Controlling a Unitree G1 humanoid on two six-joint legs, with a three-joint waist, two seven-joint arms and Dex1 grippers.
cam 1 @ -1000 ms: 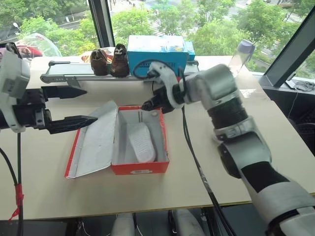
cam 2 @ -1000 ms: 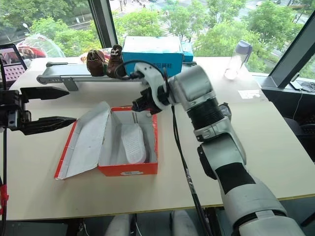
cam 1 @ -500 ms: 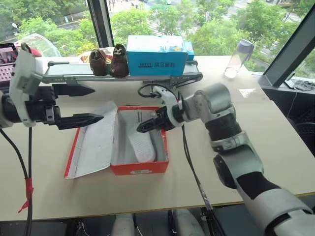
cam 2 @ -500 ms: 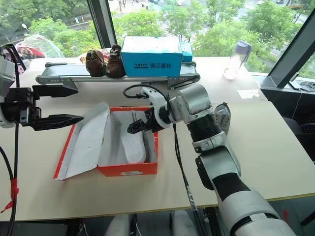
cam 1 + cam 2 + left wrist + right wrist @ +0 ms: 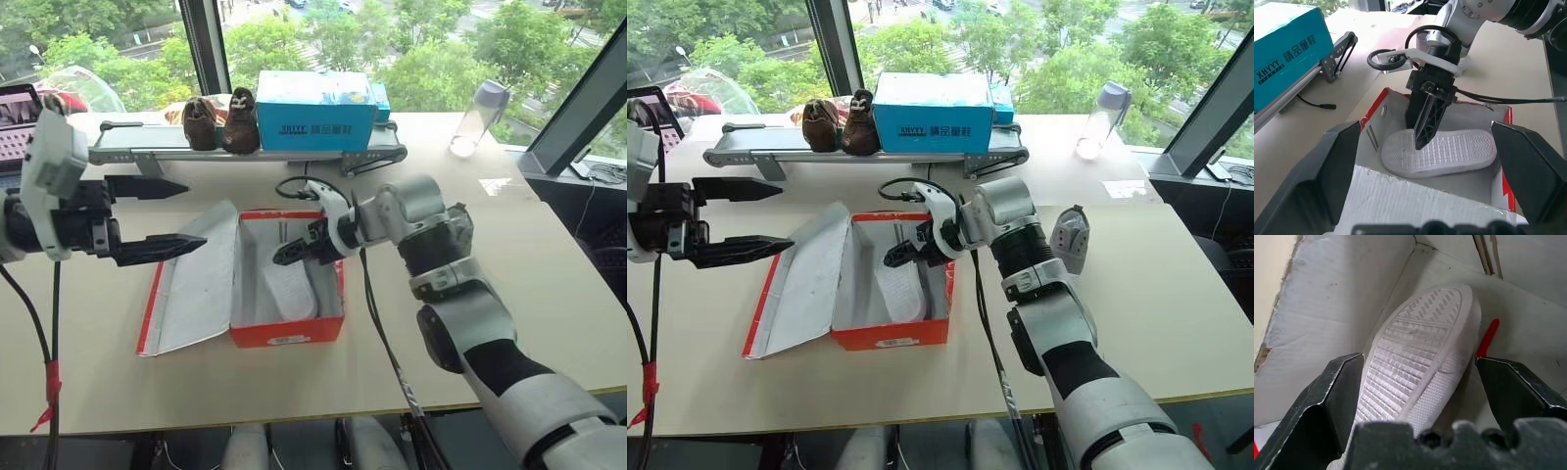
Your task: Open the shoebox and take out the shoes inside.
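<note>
Lowered from above the far wall into the red rectangular cardboard shoebox [image 5: 287, 335], the right pincer [image 5: 1422, 139] is now seen spread wide astride a small grey fabric sneaker [image 5: 1415, 377], whose white ribbed sole is turned up. On the pale counter [image 5: 549, 284] the box is found with its hinged lid [image 5: 191, 279] laid flat open. A second sneaker [image 5: 1070, 238] has been set just right of the box. The left pincer [image 5: 162, 215] is held spread beside the lid. The shoe is judged light and soft-sided; the stiff sole edges should be gripped
</note>
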